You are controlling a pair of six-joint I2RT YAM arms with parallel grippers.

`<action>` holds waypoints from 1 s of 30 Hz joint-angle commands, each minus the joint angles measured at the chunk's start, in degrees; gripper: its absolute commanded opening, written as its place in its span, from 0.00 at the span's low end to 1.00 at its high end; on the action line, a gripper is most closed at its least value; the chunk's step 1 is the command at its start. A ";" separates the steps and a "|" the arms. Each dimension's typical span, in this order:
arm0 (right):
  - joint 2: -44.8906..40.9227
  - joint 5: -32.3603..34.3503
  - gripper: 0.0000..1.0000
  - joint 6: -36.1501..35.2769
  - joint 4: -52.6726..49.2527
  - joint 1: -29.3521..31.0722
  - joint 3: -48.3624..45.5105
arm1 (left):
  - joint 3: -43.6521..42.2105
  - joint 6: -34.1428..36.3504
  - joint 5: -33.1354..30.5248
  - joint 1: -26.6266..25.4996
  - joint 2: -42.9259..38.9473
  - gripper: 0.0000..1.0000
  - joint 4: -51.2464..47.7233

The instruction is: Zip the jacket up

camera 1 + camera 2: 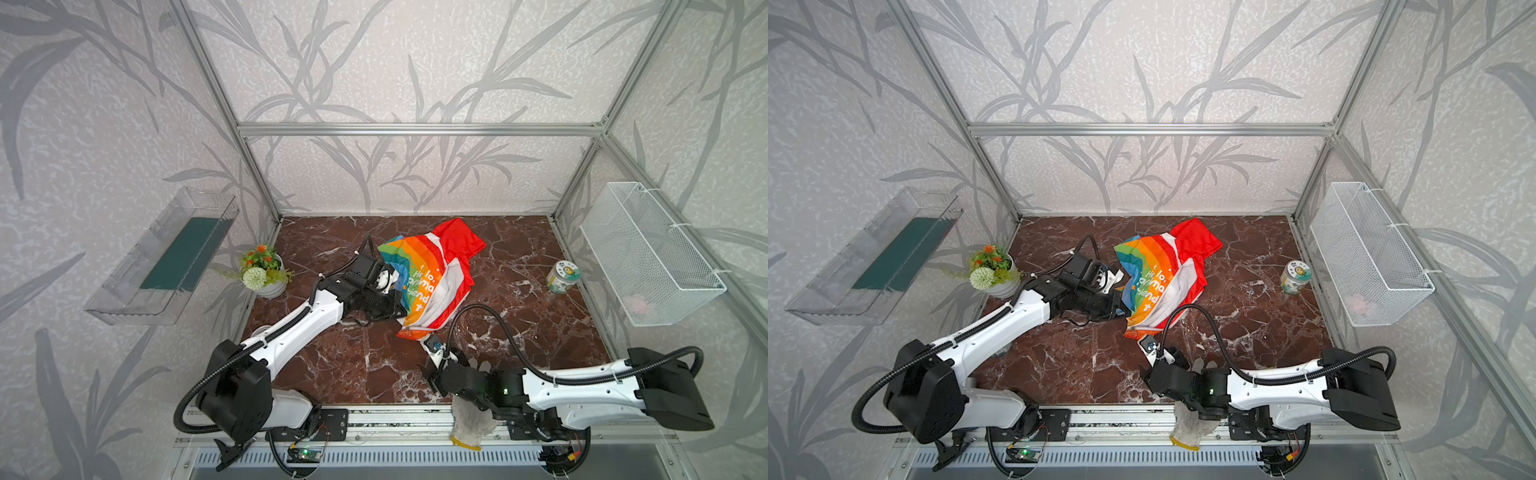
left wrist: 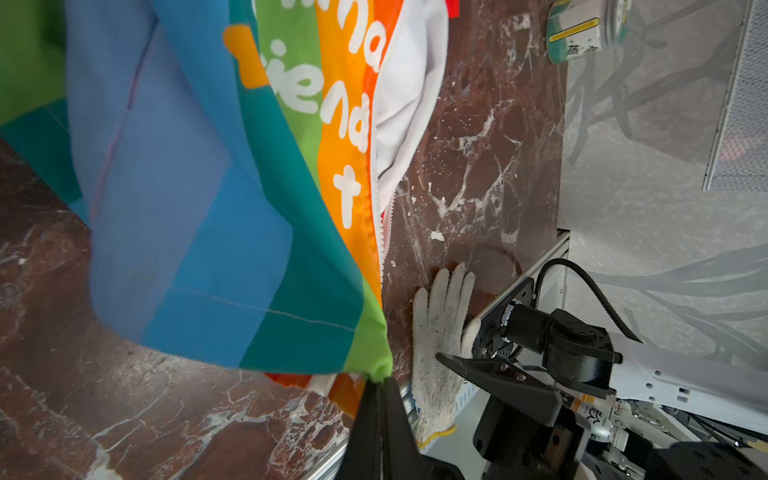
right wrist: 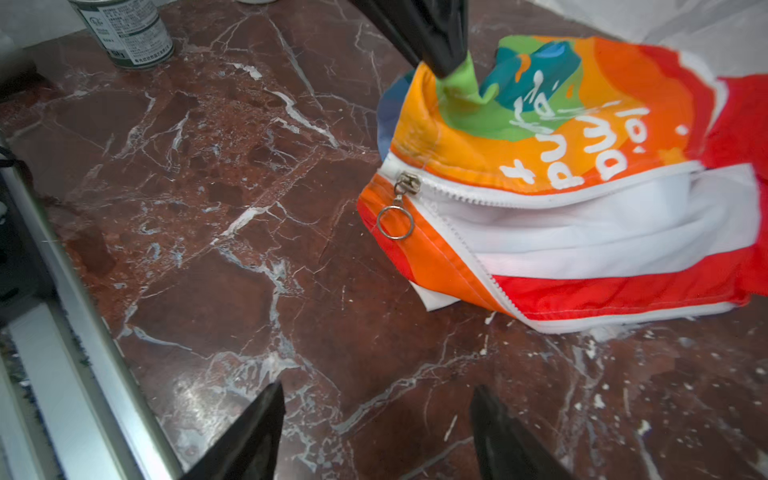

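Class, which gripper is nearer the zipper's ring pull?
Left. The left gripper pinches the jacket close by the ring pull; the right gripper, open, is farther off, clear of the jacket.

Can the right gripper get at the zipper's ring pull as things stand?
Probably yes. The right gripper is open and faces the ring pull, with only bare table between them. The left gripper pinches the jacket elsewhere, out of the way.

Open tabletop [image 1: 345, 374] lies near of the jacket [image 1: 432, 274] and to its right, up to the can [image 1: 562, 277]. Obstacles: flower pot [image 1: 266, 276] at the left edge; work glove [image 1: 471, 419] at the near edge, under the right arm [image 1: 573, 386].
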 commanded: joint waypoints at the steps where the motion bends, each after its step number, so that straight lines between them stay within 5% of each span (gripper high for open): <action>1: -2.60 12.32 0.72 -5.85 8.08 2.77 -0.69 | 1.42 -3.90 -2.66 -1.89 -0.99 0.00 -0.30; 11: -3.72 7.27 0.71 -21.92 25.28 1.58 -9.05 | 5.91 -4.08 -2.97 -3.54 1.00 0.00 -2.09; 21: -1.74 -14.47 0.67 -12.60 26.28 -12.98 -6.49 | 6.48 -5.16 -2.99 -4.52 0.52 0.00 -1.70; 30: 7.07 -27.45 0.61 -6.45 33.64 -16.89 -5.25 | 7.60 -5.14 -3.15 -4.55 -0.19 0.00 -2.55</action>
